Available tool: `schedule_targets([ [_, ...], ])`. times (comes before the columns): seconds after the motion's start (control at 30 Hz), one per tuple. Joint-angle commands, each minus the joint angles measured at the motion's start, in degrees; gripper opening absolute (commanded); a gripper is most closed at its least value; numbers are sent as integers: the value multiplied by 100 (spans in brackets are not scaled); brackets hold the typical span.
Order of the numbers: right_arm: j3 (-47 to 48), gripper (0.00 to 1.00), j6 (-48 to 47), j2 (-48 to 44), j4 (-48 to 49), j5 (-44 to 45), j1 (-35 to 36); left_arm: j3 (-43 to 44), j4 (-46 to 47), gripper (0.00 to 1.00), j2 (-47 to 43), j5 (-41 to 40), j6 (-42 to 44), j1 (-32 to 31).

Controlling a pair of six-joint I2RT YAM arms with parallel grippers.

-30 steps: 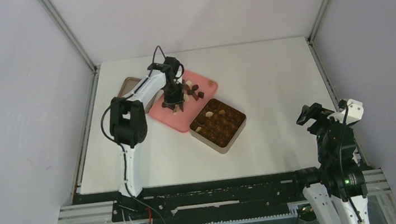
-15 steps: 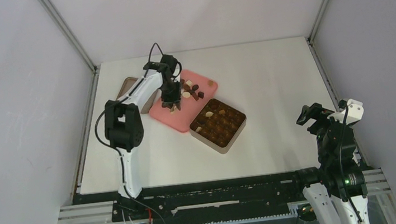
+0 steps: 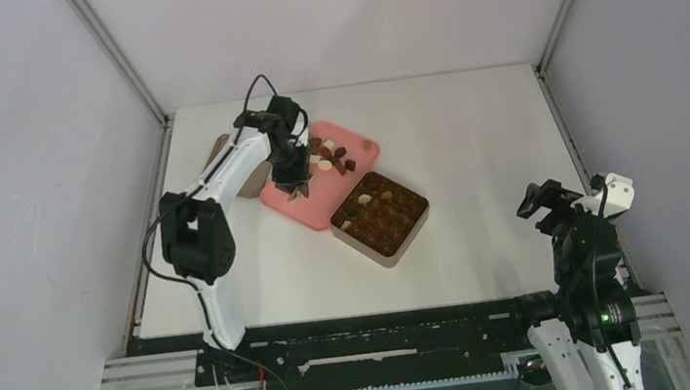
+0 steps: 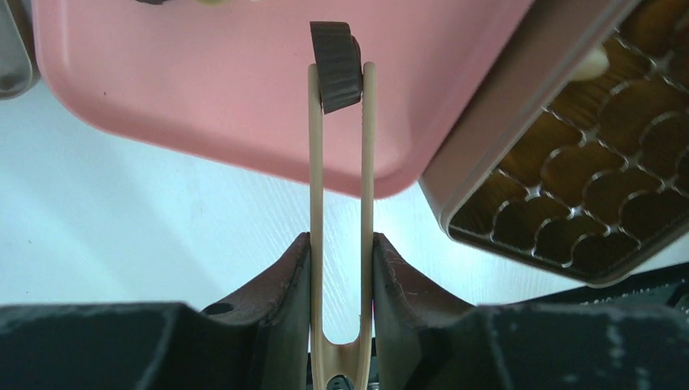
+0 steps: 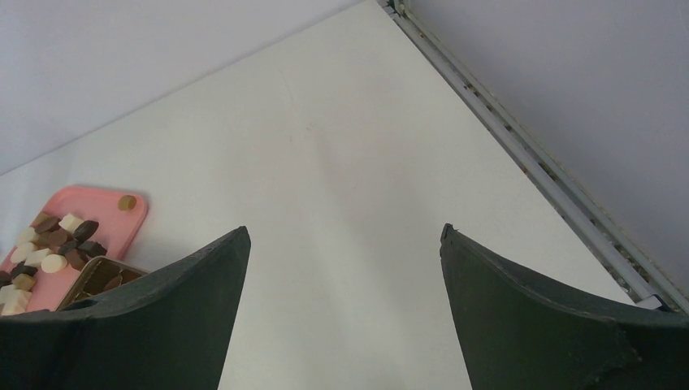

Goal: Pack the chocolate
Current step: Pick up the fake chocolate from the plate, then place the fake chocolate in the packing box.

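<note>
Jaws of my right gripper [image 5: 341,236] stand spread wide, holding nothing, over the table [image 5: 325,122] near its base. Farther out sits the tin [image 3: 379,213], a few cells filled. Beyond it my left gripper [image 4: 341,244] clenches the wooden tongs [image 4: 313,162], whose tips pinch a dark chocolate piece [image 4: 335,55] over the pink tray [image 4: 203,81], where loose chocolates [image 3: 329,156] lie.

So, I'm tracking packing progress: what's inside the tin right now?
The tin holds a few chocolates, cream and brown, in its far cells; the rest look empty. Nothing covers it, but brown ones blend into the dark insert.
</note>
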Motion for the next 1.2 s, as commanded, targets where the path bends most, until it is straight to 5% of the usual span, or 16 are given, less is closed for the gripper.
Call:
schedule_targets([
  [0.0, 24, 95, -84, -60, 178, 83, 34, -160, -26, 11, -732, 387, 213, -188],
  [0.67, 24, 95, -88, -80, 177, 92, 42, 31, 75, 13, -740, 967, 66, -1753],
  [1.17, 24, 95, -86, -53, 172, 92, 38, 810, 49, 19, 287, 781, 55, -1959],
])
